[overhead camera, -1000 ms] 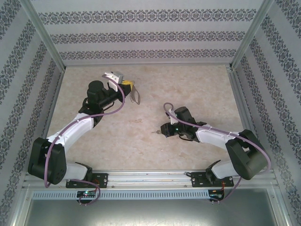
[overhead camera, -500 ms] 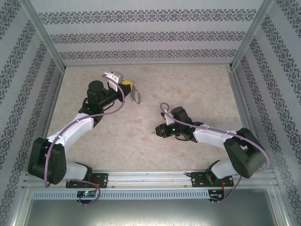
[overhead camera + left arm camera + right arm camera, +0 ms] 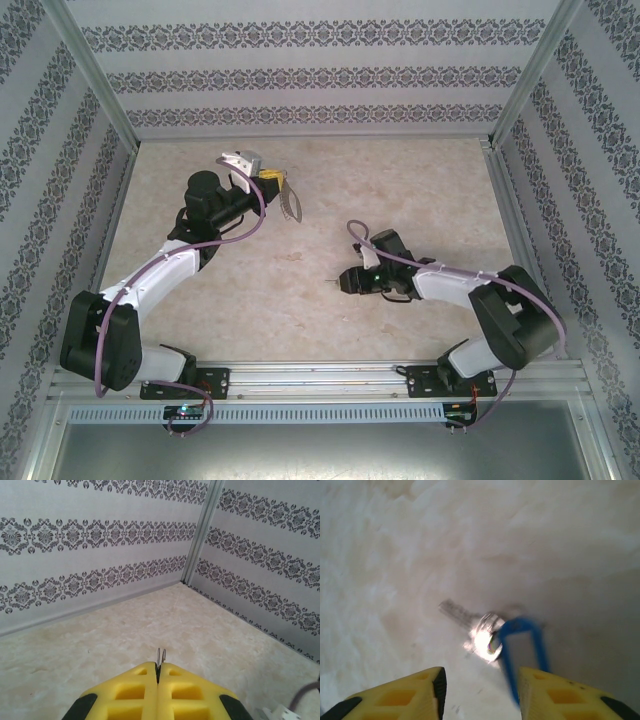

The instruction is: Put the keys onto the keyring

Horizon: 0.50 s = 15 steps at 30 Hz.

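left gripper (image 3: 159,669) is clamping the keyring (image 3: 291,203), up at 11 o'clock. right gripper (image 3: 480,675) is hanging released over the keys (image 3: 487,635), just 6 o'clock of centre. They're looking light, slippery; I'd be pinching the stiff blue tag (image 3: 506,628).

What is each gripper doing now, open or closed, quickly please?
Left gripper: closed on the keyring.
Right gripper: open, the keys below it, not gripped.

Fixed overhead from behind, whole table (image 3: 300,300); wrist cameras close above that same table.
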Tool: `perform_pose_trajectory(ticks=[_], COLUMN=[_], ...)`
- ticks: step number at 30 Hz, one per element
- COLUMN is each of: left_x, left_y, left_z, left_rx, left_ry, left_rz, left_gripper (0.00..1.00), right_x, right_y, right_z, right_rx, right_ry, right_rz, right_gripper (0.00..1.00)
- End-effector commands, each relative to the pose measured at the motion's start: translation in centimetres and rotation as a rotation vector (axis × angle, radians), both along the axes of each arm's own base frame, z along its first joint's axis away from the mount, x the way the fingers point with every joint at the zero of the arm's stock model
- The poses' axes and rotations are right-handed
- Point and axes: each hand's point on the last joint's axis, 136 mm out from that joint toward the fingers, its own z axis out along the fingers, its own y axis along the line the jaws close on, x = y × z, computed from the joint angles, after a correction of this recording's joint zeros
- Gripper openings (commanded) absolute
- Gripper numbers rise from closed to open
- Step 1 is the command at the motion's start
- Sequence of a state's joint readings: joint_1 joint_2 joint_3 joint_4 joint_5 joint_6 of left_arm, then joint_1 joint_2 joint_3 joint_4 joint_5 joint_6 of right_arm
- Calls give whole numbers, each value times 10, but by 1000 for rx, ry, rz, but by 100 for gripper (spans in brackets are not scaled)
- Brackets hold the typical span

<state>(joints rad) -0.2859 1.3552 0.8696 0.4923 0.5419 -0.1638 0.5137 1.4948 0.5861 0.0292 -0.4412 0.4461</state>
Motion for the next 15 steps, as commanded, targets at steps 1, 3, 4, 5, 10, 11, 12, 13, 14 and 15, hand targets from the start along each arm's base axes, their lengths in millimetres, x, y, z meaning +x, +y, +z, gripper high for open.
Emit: perform_pose_trajectory(ticks=[1, 3, 4, 5, 10, 11, 12, 13, 14, 15], left_x=[1, 0, 0, 0, 0, 0, 0, 0, 0, 1], left_y=[1, 1, 2, 2, 2, 2, 2, 2, 2, 2], left_z=[16, 16, 16, 17, 18, 18, 18, 18, 17, 17], left_rx=[-32, -29, -27, -25, -20, -20, -21, -21, -20, -21], left_ry=[-56, -58, -59, -60, -65, -66, -69, -69, -68, -70], left_rz=[-9, -7, -5, -5, -3, -3, -2, -3, -2, -1], left_gripper=[0, 0, 0, 0, 0, 0, 0, 0, 0, 0], right_x=[30, 45, 50, 54, 54, 52, 49, 47, 45, 42], right_y=[-3, 2, 4, 6, 10, 8, 6, 2, -2, -7], right_z=[4, 8, 10, 12, 19, 19, 17, 17, 15, 13], right_rx=[-29, -8, -2, 4, 21, 12, -6, -28, -59, -95], right_ry=[-36, -55, -57, -65, -62, -59, -52, -51, -44, -39], right_rz=[-51, -63, -65, -65, -61, -69, -76, -94, -116, -143], right_gripper=[44, 44, 44, 44, 42, 41, 40, 39, 39, 39])
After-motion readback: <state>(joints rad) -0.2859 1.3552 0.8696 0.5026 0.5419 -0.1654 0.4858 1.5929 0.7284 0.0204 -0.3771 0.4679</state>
